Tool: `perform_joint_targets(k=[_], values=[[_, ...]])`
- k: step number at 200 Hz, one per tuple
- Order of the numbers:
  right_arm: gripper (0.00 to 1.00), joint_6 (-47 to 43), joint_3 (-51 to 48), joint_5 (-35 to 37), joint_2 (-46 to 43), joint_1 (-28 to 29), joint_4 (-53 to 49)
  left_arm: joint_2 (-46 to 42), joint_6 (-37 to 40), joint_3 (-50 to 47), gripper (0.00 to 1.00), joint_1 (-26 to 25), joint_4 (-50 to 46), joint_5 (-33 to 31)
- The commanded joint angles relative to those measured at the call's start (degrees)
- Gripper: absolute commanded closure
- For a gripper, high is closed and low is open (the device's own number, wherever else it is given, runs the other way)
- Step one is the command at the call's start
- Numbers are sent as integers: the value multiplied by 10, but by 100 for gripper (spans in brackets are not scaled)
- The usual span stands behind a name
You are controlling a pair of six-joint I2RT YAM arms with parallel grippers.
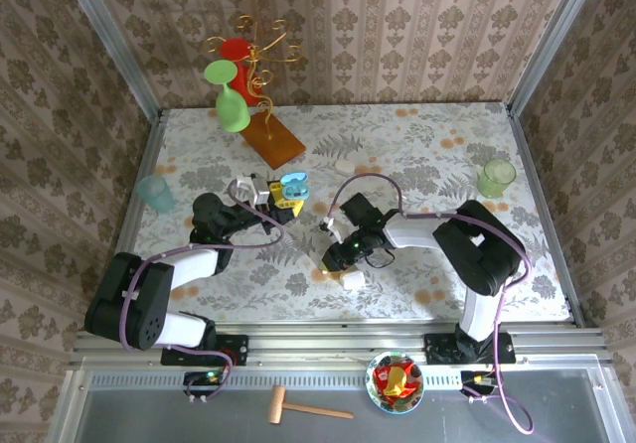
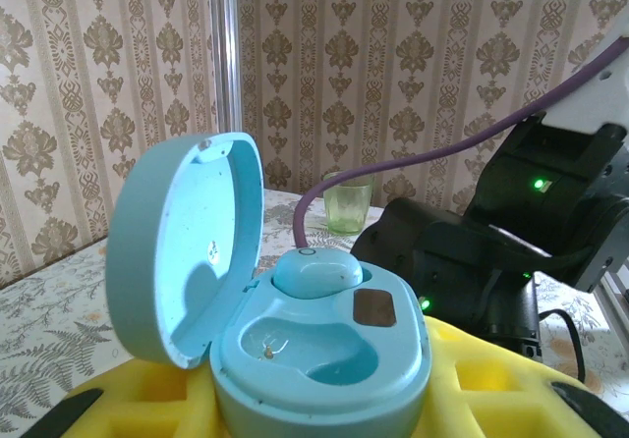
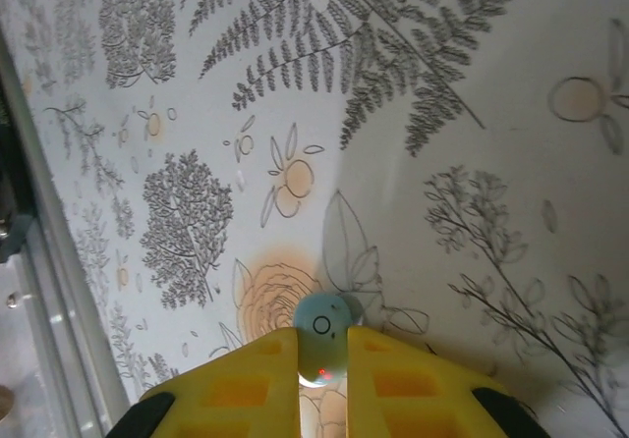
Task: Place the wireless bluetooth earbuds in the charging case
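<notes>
Fern-patterned tablecloth [image 3: 442, 212] below, damask wallpaper [image 2: 393, 65] all round. Halfway there: first earbud [image 2: 316, 273] seated in open charging case [image 2: 324, 359], clamped in left gripper [image 1: 278, 200]; front slot empty. Second earbud [image 3: 322, 322] low centre, down on cloth, pinched narrow by right gripper [image 3: 322, 359]. Lifting and inserting left.

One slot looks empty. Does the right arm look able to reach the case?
Probably yes: the left gripper holds the case with its lid open, and bare table separates it from the right gripper pinching an earbud.
</notes>
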Motion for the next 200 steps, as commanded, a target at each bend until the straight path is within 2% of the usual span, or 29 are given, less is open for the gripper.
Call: perform_joint_targets(k=[1,60,94,137,200], values=[[86,20,-19,83,-61,-3,-11,1,13,4,78,-4,24,-6],[86,37,20,179,-228,8,-50,9,25,2,78,-3,26,-22],[86,18,86,208,-278,33,-72,11,24,4,78,-6,28,-19],[86,-24,177,247,-269,66,-78,11,23,3,78,-8,28,-18],[86,-74,272,269,-182,88,-93,4,23,0,78,-10,29,-16]])
